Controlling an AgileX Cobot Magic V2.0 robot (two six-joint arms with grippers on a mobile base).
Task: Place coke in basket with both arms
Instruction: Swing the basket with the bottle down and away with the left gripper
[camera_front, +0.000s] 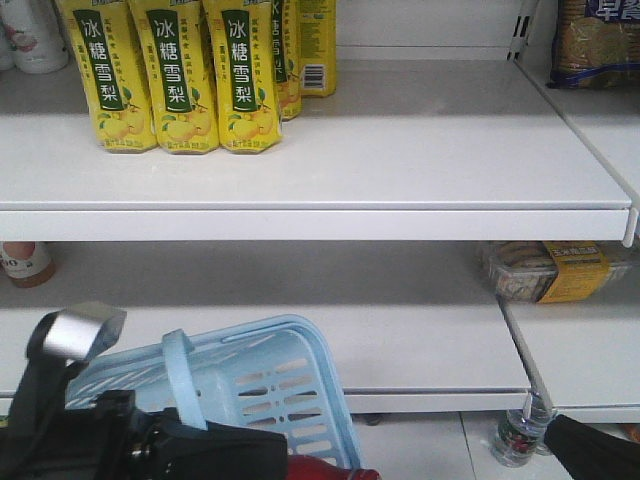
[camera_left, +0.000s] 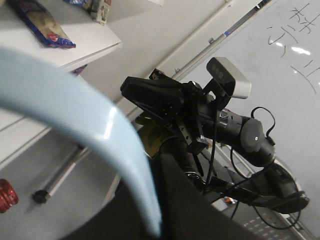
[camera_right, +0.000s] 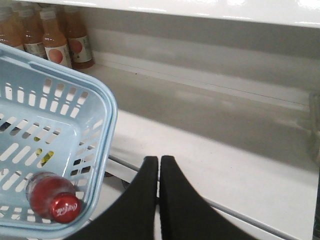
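The pale blue basket (camera_front: 275, 385) hangs tilted at the lower left, below the shelf's front edge. My left gripper (camera_front: 185, 428) is shut on its strap handle (camera_front: 176, 372), which crosses the left wrist view (camera_left: 80, 115) beside my black finger (camera_left: 190, 210). The coke (camera_right: 52, 197) lies inside the basket (camera_right: 95, 107), its red cap towards the right wrist camera; a red part of it shows at the bottom of the front view (camera_front: 325, 468). My right gripper (camera_right: 159, 165) is shut and empty, to the right of the basket over the lower shelf's edge.
Yellow pear-drink bottles (camera_front: 180, 75) stand on the upper shelf (camera_front: 400, 195). Orange-juice bottles (camera_right: 55, 42) stand at the back of the lower shelf. Biscuit packs (camera_front: 545, 270) lie at the right. A clear bottle (camera_front: 520, 435) stands on the floor by the shelf post.
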